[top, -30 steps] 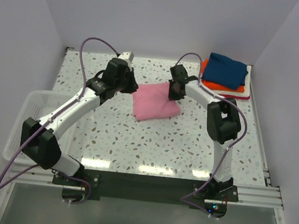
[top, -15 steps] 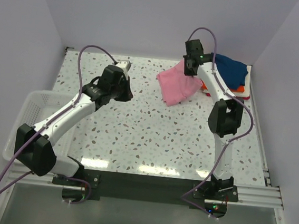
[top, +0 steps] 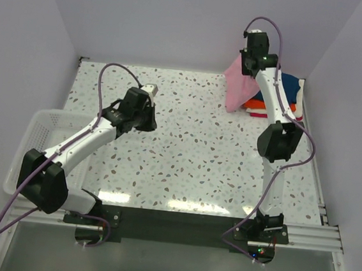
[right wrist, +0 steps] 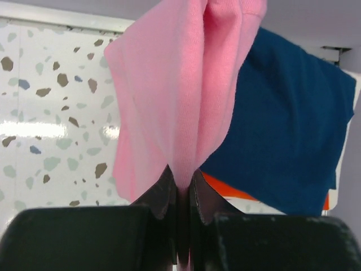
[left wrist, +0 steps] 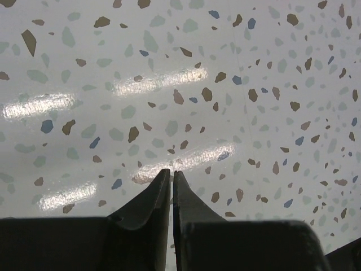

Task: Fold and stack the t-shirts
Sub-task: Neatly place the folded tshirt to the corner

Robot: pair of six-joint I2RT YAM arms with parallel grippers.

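Pink shirt now aloft beside stack

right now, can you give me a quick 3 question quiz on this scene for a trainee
1. True or false: the left gripper holds a shirt.
2. Which shirt tops the stack? A navy, B red, C white.
3. Fill in: the right gripper is shut on the ___ shirt.

Key
1. False: it holds nothing.
2. A, the navy shirt.
3. The pink shirt, which hangs from the gripper at the left side of the stack.
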